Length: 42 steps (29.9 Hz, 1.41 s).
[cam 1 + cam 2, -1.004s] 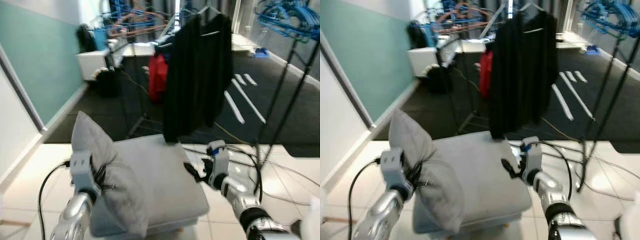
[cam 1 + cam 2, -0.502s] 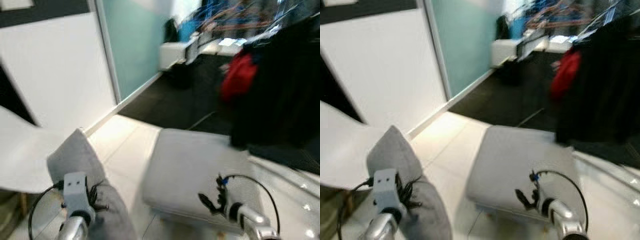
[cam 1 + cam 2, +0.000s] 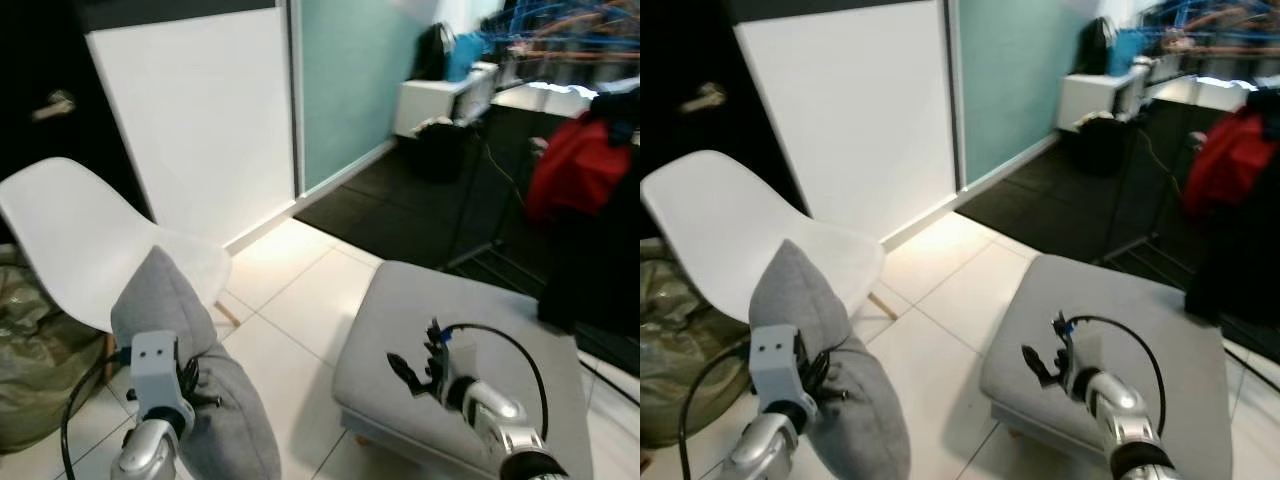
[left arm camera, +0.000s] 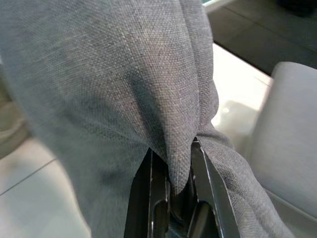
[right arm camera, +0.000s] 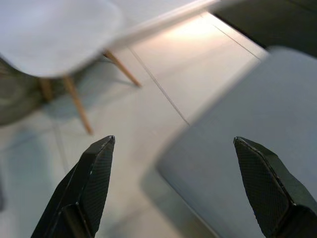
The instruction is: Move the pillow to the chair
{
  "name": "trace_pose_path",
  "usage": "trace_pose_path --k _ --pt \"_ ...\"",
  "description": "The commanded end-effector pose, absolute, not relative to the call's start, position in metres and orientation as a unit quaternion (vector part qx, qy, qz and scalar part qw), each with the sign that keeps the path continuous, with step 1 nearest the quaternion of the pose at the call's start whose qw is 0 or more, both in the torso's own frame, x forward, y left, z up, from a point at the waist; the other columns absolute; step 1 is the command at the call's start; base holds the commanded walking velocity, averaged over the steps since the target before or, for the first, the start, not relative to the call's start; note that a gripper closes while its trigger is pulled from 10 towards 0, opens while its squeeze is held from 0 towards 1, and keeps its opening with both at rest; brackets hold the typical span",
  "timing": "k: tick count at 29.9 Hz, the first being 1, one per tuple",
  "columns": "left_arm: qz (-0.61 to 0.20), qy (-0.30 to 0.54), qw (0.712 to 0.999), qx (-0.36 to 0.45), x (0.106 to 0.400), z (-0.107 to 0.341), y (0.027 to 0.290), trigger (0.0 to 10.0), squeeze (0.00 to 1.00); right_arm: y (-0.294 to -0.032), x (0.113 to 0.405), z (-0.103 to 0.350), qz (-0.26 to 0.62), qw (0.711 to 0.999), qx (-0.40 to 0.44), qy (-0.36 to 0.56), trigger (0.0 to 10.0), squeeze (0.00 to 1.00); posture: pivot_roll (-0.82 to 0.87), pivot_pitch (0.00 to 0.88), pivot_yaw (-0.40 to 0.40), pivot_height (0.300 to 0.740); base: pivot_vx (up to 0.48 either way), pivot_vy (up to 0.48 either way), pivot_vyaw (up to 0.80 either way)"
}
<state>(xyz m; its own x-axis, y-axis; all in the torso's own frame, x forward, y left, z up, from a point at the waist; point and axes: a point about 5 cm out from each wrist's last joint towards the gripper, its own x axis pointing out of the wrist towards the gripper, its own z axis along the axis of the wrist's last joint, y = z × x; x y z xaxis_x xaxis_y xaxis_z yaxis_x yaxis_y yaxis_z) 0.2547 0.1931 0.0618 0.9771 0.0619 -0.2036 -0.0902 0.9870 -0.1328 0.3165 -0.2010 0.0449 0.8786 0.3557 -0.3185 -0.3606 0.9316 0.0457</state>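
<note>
pillow (image 3: pixel 215 400) hides left claw (image 4: pixel 177 186) tips (fabric pinched).

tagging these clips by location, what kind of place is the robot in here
Probably a studio or lab space furnished like a home rather than a lived-in room: a white shell chair and a grey ottoman stand on pale floor tiles, with a dark carpeted area behind holding hanging clothes, including a red garment.

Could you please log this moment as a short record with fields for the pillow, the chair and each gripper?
pillow: grey pillow, pinched by a fold, held up off the floor
chair: white chair, seat bare, just beyond the pillow
left gripper: left gripper, fingers shut on the pillow's fabric
right gripper: right gripper, fingers spread wide, holding nothing, over the grey ottoman
</note>
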Motion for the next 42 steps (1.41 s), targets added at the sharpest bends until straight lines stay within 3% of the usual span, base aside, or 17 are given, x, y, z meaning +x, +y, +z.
trace_pose_path --k 1,10,42 --pt "0.030 0.055 0.996 -0.058 0.264 0.083 0.192 10.0 0.00 -0.197 0.319 0.048 0.193 0.969 -0.004 0.156 10.0 0.00 -0.16 0.008 0.010 0.740 0.000 0.000 0.69" --pt "0.024 0.048 0.996 -0.070 0.269 0.090 0.191 10.0 0.00 -0.190 0.330 0.062 0.191 0.972 -0.016 0.132 10.0 0.00 -0.16 0.012 0.011 0.740 0.071 0.000 0.55" --pt "0.019 0.053 0.996 -0.071 0.274 0.093 0.189 10.0 0.00 -0.181 0.336 0.071 0.205 0.972 0.000 0.112 10.0 0.00 -0.16 0.010 0.016 0.740 0.480 0.000 0.10"
